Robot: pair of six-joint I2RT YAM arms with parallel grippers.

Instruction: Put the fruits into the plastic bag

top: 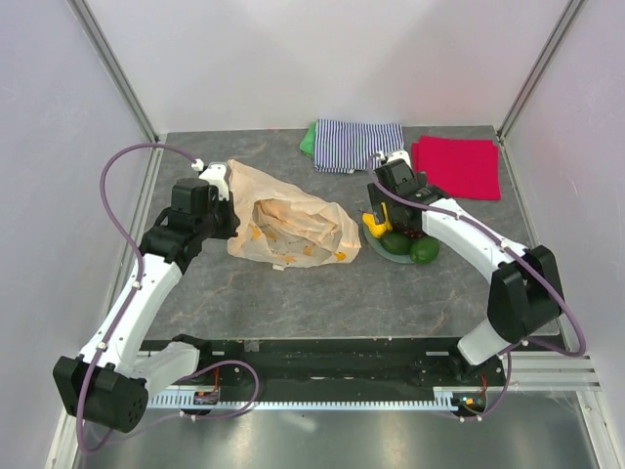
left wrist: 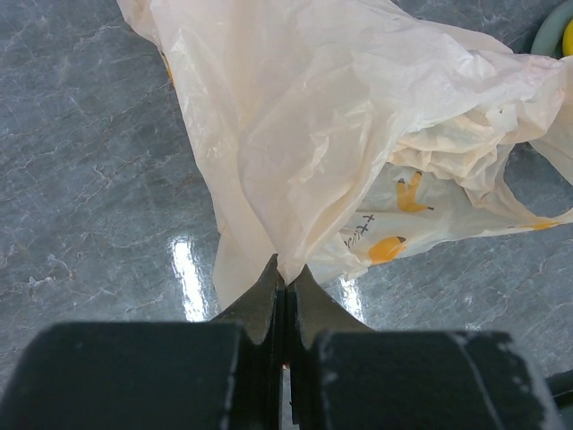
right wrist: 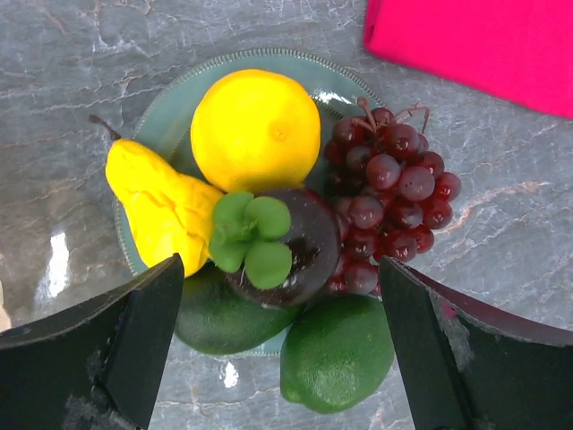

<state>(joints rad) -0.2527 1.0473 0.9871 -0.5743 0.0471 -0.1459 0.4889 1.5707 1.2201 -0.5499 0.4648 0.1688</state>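
The cream plastic bag [top: 288, 227] printed with bananas lies crumpled at mid table, its mouth facing the fruits. My left gripper [top: 227, 202] is shut on the bag's left edge [left wrist: 358, 134]; its jaws [left wrist: 286, 269] pinch the thin film. My right gripper [top: 384, 217] is open and empty, hovering [right wrist: 279, 269] over the fruit pile on a grey-green plate [right wrist: 166, 116]. The pile holds a lemon [right wrist: 255, 130], a pear [right wrist: 161, 206], a grape bunch [right wrist: 394, 197], an avocado [right wrist: 219, 313], a lime [right wrist: 338, 354] and a dark purple round fruit with green leaves [right wrist: 286, 237] on top.
A striped folded cloth [top: 356, 144] lies at the back with a green cloth [top: 309, 140] under its left end. A red folded cloth [top: 457, 164] lies at the back right, close to the plate [right wrist: 474, 45]. White walls enclose the table.
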